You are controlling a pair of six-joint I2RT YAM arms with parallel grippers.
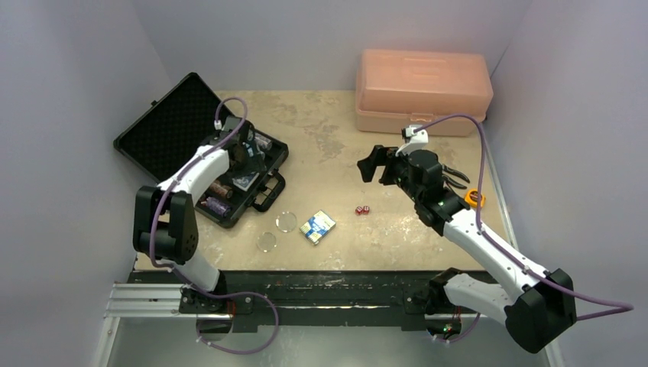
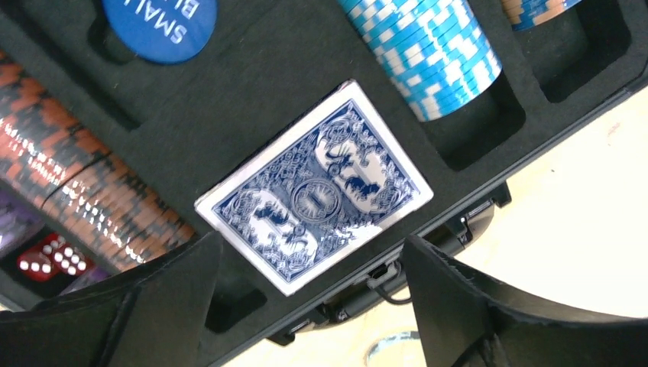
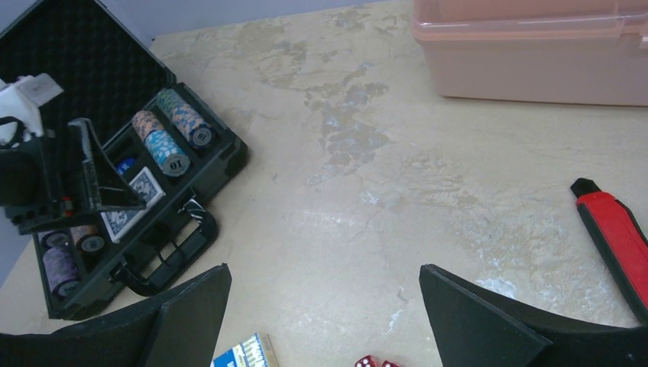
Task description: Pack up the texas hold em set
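The case lies open at the far left of the tabletop. Its foam-lined lid is laid back toward the left wall and its handle faces the middle. In the base, chip rows fill the foam slots: blue-and-white chips on one side and orange-and-black chips on the other. A blue button and red dice sit in their own pockets. A blue-backed deck lies skewed on the foam between the chip rows. I cannot tell whether it has sunk into a slot.

The left claw hangs right above that deck, released. Its fingers are spread to either side and grasp nothing.

The other parts are out on the tabletop in front of the case. The far disc and near disc, both clear, lie near the handle. The loose deck is just to the right of them. The loose dice, a red pair side by side, lie a little farther right.

The right claw hovers over the middle of the tabletop, beyond the loose dice, spread wide and empty. Black-handled pliers lie to its right. A pink toolbox stands shut at the far right, well apart from the case.
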